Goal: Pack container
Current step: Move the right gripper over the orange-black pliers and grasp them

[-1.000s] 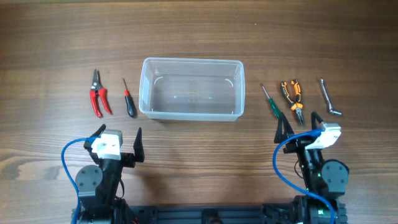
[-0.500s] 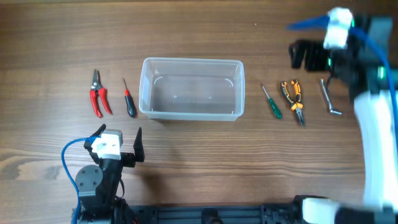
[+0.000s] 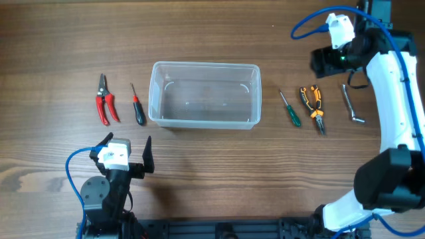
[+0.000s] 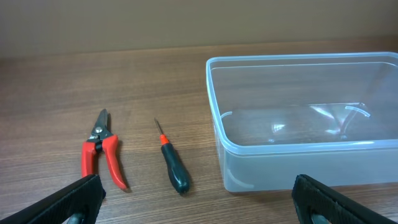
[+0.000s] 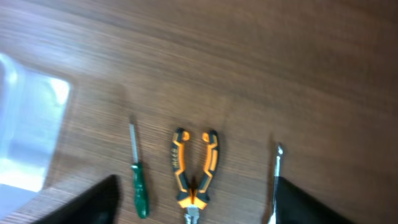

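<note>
The clear plastic container (image 3: 204, 64) sits empty in the middle of the worktop (image 3: 212, 26). The left gripper (image 3: 127, 143) hovers near the front edge, toward the left corner, with its jaws wide and nothing between them. The right gripper (image 5: 193, 190) hangs toward the far right corner, above the orange-and-black pliers (image 3: 313, 106), jaws apart and empty.

The main risk is crowding. The green screwdriver (image 3: 289, 109) lies just beside the pliers on one side and the bent hex key (image 3: 352, 105) is near on the other. A descent off centre could nudge a neighbour or pinch two tools at once. The plier handles are splayed, so a grip on one handle alone may let the tool swing or slip. The container looks light, and a tool released on its rim could shove it.

Pruning shears (image 3: 105, 101) and a red-and-black screwdriver (image 3: 137, 106) wait toward the left edge.

There may be print on the plier handles, but it is too blurred to read.
</note>
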You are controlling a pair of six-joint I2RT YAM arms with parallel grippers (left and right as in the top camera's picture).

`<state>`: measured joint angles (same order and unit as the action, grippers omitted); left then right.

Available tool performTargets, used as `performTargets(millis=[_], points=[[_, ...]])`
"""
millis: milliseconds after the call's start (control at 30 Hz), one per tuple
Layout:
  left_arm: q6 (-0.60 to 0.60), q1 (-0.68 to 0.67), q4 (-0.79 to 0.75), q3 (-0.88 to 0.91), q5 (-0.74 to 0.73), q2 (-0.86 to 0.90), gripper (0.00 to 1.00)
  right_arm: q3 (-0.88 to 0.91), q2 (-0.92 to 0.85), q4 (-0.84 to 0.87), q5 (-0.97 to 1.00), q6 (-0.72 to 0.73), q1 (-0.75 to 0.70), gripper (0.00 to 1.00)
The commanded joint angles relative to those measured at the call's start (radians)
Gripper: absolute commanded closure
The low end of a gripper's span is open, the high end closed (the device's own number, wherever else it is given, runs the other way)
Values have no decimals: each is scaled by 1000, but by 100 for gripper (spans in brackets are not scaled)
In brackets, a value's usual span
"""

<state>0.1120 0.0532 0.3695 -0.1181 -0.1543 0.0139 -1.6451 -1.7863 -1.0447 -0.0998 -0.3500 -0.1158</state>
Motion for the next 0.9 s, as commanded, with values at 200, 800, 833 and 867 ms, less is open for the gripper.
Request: performTargets(millis=[200, 800, 833, 867], points=[[15, -6, -2, 6, -12, -8, 0, -13, -174, -47, -26, 13, -35, 46], [15, -6, -2, 6, -12, -8, 0, 174, -238, 43, 15, 14, -29, 45], [15, -6, -2, 6, -12, -8, 0, 186, -238, 53, 32, 18, -30, 45], [15, -6, -2, 6, -12, -8, 0, 192, -238, 59, 44, 21, -30, 45]])
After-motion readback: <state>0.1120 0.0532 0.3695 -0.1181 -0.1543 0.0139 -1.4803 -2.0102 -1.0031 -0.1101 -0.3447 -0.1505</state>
